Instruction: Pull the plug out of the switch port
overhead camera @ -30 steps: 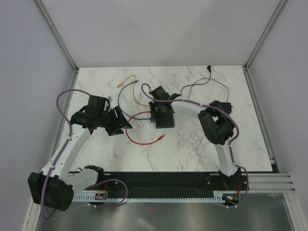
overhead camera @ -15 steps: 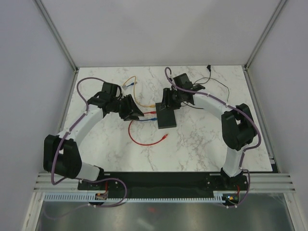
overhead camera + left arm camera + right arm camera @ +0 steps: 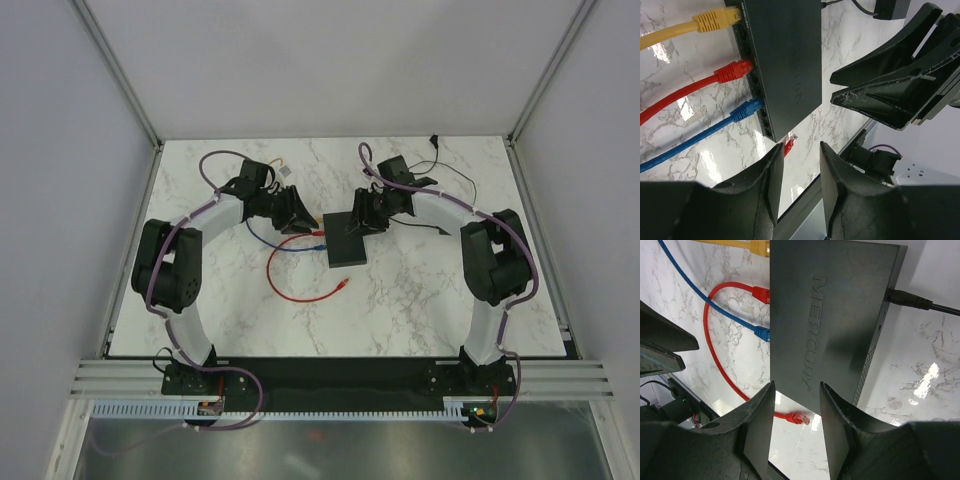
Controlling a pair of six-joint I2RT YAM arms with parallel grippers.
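1. A white marble-patterned bench (image 3: 420,300) is seen, enclosed by pale walls on three sides.
2. A black Mercury network switch (image 3: 345,245) is laid flat near its middle.
3. A yellow cable (image 3: 670,35), a red cable (image 3: 690,89) and a blue cable (image 3: 690,142) are plugged into the switch's left side and trailed across the marble.
4. The red cable's free plug is left lying near the switch's near corner.
5. A black power lead (image 3: 910,299) is plugged into the opposite side.
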